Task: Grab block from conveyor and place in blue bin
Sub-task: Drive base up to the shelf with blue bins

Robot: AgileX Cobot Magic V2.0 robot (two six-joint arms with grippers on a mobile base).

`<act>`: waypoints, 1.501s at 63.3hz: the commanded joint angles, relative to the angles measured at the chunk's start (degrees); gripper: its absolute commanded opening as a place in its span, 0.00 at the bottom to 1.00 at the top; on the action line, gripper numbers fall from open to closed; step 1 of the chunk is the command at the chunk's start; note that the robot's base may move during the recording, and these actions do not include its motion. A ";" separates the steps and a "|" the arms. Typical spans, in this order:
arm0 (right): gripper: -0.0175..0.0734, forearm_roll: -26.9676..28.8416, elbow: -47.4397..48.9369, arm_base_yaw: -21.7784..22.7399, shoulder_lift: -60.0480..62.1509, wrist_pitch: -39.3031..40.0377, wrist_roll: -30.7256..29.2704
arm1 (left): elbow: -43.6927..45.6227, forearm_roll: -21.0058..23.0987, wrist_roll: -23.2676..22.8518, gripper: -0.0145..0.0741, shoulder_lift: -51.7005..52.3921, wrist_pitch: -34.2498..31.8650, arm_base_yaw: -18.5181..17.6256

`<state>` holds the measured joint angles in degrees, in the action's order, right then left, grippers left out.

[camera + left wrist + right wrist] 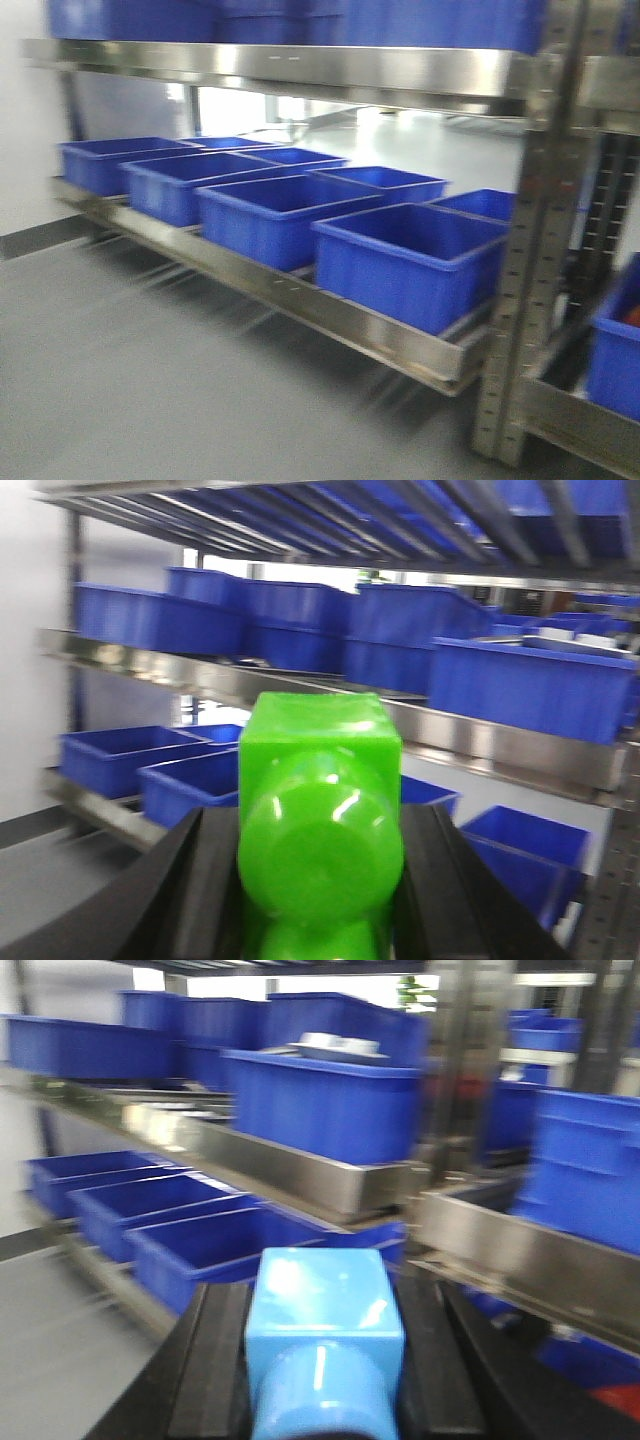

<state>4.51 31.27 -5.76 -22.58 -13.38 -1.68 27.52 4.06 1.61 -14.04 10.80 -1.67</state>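
Observation:
In the left wrist view my left gripper is shut on a bright green block, a cube with a rounded stud facing the camera, gripped between black fingers. My right gripper is shut on a light blue block of the same shape. Beyond both stands a row of open blue bins on a low steel shelf. Neither gripper shows in the front view. The conveyor is out of view. All frames are motion-blurred.
The bins sit on a steel rack with an upright post at the right and an upper shelf carrying more blue bins. Grey floor lies in front. A further bin sits right of the post.

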 commanded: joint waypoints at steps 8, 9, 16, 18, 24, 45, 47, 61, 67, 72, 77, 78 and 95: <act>0.01 -0.11 -0.02 -0.08 0.12 0.93 -0.32 | -0.05 0.10 -0.28 0.04 0.18 -1.09 -0.32; 0.01 -0.11 -0.02 -0.08 0.12 0.93 -0.32 | -0.05 0.10 -0.28 0.04 0.18 -1.09 -0.32; 0.01 -0.11 -0.02 -0.08 0.12 0.93 -0.32 | -0.05 0.10 -0.28 0.04 0.18 -1.09 -0.32; 0.01 -0.11 -0.02 -0.08 0.12 0.93 -0.32 | -0.05 0.10 -0.28 0.04 0.18 -1.09 -0.32; 0.01 -0.11 -0.02 -0.08 0.12 0.93 -0.32 | -0.05 0.10 -0.28 0.04 0.18 -1.09 -0.32; 0.01 -0.11 -0.02 -0.08 0.12 0.93 -0.32 | -0.05 0.10 -0.28 0.04 0.18 -1.09 -0.32; 0.01 -0.11 -0.02 -0.08 0.12 0.93 -0.32 | -0.05 0.10 -0.28 0.04 0.18 -1.09 -0.32; 0.01 -0.11 -0.02 -0.08 0.12 0.93 -0.32 | -0.05 0.10 -0.28 0.04 0.18 -1.09 -0.32; 0.01 -0.11 -0.02 -0.08 0.12 0.93 -0.32 | -0.05 0.10 -0.28 0.04 0.18 -1.09 -0.32; 0.01 -0.11 -0.02 -0.08 0.12 0.93 -0.32 | -0.05 0.10 -0.28 0.04 0.18 -1.09 -0.32; 0.01 -0.11 -0.02 -0.08 0.12 0.93 -0.32 | -0.05 0.10 -0.28 0.04 0.18 -1.09 -0.32; 0.01 -0.11 -0.02 -0.08 0.12 0.93 -0.32 | -0.05 0.10 -0.28 0.04 0.18 -1.09 -0.32; 0.01 -0.11 -0.02 -0.08 0.12 0.93 -0.32 | -0.05 0.10 -0.28 0.04 0.18 -1.09 -0.32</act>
<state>4.51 31.27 -5.76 -22.58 -13.38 -1.68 27.52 4.06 1.61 -14.04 10.80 -1.67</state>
